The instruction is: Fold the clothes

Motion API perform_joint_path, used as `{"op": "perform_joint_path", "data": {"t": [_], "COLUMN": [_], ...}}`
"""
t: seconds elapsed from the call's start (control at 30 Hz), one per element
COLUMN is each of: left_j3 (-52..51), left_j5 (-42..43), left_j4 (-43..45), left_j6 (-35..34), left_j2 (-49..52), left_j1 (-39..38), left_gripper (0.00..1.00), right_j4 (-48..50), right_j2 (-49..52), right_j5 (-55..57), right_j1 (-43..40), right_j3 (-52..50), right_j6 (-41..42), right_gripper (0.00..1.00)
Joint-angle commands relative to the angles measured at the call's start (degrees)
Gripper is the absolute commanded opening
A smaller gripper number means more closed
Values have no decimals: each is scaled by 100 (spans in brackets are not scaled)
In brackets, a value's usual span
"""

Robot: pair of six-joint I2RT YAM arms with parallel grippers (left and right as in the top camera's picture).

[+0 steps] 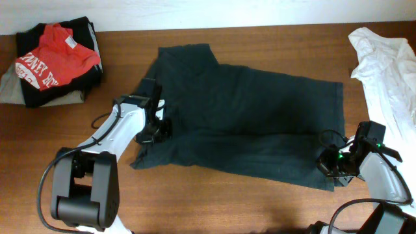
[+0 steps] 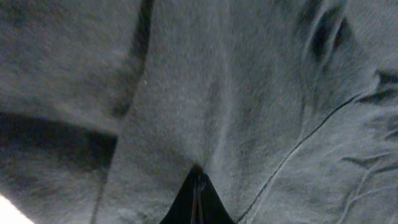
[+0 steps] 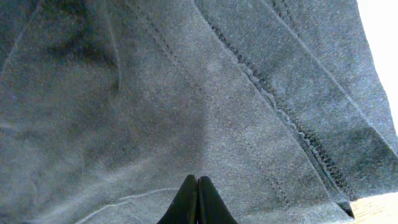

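Note:
A dark grey T-shirt (image 1: 253, 117) lies spread across the middle of the wooden table, with a sleeve pointing to the back left. My left gripper (image 1: 158, 129) is at the shirt's left side and is shut, with cloth (image 2: 217, 93) bunched at its fingertips (image 2: 198, 180). My right gripper (image 1: 327, 164) is at the shirt's front right corner near the hem. Its fingers (image 3: 197, 182) are shut together against the cloth (image 3: 155, 93), and the stitched hem (image 3: 298, 124) runs to their right.
A pile of folded clothes topped by a red printed shirt (image 1: 55, 55) sits at the back left. A crumpled white garment (image 1: 390, 65) lies along the right edge. Bare wooden table (image 1: 214, 201) shows along the front.

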Motion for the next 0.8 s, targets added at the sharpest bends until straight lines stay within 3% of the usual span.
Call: {"op": "perform_joint_path", "data": {"t": [0.0,0.3,0.77], "left_j3": [-365,-560,-557], "left_j5": [166,-549,-1193], "left_j4": [251,568,238], "left_j6": [63,-302,-1021], "left_j2": [-85,-83,-107], "left_j1": [-2,466,2439], "left_gripper": [1,1,1], "right_j4": [74,625,-81], "right_j2": [46,1598,1631], "right_j5": [-28,48,619], "right_j1": [-9,-11,-13], "right_j3": [-52,-52,1121], "right_j6": [153,332,562], "right_gripper": [4,4,4]}}
